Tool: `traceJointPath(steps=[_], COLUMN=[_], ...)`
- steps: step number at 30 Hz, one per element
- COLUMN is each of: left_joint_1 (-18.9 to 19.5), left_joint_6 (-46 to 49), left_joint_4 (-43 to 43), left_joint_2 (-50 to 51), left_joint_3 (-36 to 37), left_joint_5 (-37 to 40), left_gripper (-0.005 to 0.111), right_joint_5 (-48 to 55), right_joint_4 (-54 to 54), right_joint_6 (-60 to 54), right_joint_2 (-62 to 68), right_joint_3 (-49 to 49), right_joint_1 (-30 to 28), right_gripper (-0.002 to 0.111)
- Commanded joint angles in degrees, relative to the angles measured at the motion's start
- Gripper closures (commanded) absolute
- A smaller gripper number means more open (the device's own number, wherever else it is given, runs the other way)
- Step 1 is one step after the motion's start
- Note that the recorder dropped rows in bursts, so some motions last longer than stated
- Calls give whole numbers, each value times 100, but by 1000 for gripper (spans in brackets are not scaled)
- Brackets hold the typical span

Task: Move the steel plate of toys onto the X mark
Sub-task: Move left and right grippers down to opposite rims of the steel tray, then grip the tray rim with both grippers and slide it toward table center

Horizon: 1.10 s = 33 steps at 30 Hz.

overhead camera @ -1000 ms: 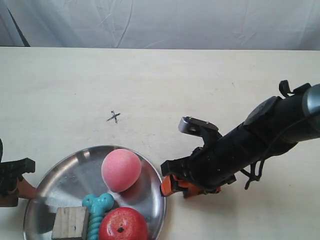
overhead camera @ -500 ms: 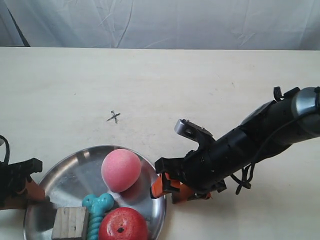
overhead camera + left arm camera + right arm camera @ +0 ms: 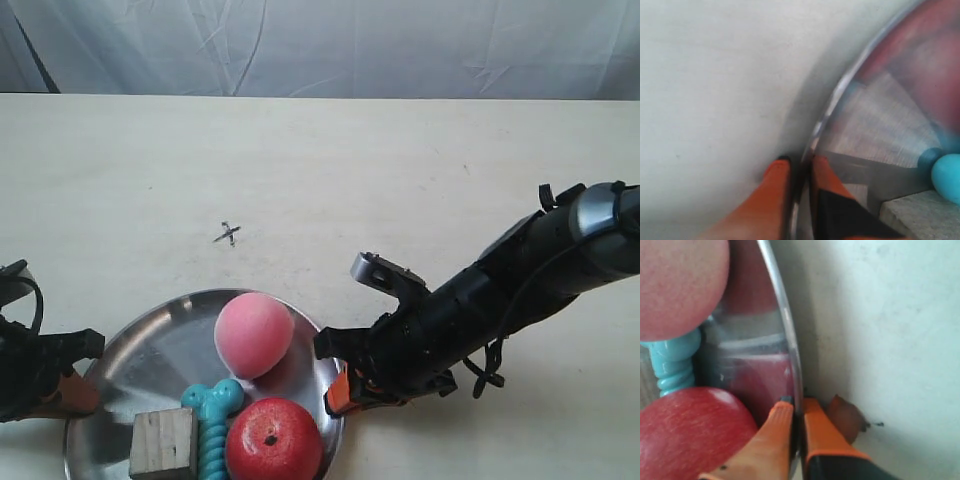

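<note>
A round, shiny steel plate (image 3: 155, 355) sits on a pale table (image 3: 420, 170), held at opposite sides of its rim by two robot arms.

On the plate lie four toys. A pink ball (image 3: 254, 334) rests near the plate's rim on the side facing the X mark. A red apple-like ball (image 3: 273, 440) sits on the right side of the plate, just beside the pink ball. A turquoise bone (image 3: 210, 428) lies near the plate's middle, touching the red ball, and a pale wooden cube (image 3: 163, 442) sits just beside the bone.

The left gripper (image 3: 800, 172) pinches the plate's rim by the wooden cube, one orange finger inside the rim and one outside. The right gripper (image 3: 796, 407) is clamped on the rim the same way, on the side by the red ball, with its black arm stretching away from the plate.

The X mark (image 3: 228, 234), a tiny dark cross, lies on bare table apart from the plate and uncovered, past the rim nearest the pink ball.
</note>
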Motion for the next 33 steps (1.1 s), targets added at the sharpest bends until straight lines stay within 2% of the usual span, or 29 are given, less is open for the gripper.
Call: traceJointPath(steps=[1,9,14,19,25,33], left_joint_1=[-26,-26,-26,-26,-26,-26], left_joint_6=[-114,-151,-602,-1439,-1437,-1407], left_joint_4=[-237,-207,203,1193,1042,897], left_joint_2=[34,34,34,336,1154,2046], left_joint_3=[19,-480,-1065,-1826,-2752,-4083], left_joint_5=[-129,268,359,356,651,638], left_gripper=[107,107,107,107,107,107], right_joint_5=[-237,-115,21,129,755,1173], right_joint_4=[-260,-366,-1393,-2510,-3594,-4031], right_joint_6=[-185,-53,1008,2157,3210,4003], right_joint_2=[125,125,125,152,624,1564], right_joint_3=[67,-275,-871,-1728,-2995,-4744], right_joint_1=[22,22,22,12,12,-15], right_gripper=[109,109,109,109,109,109])
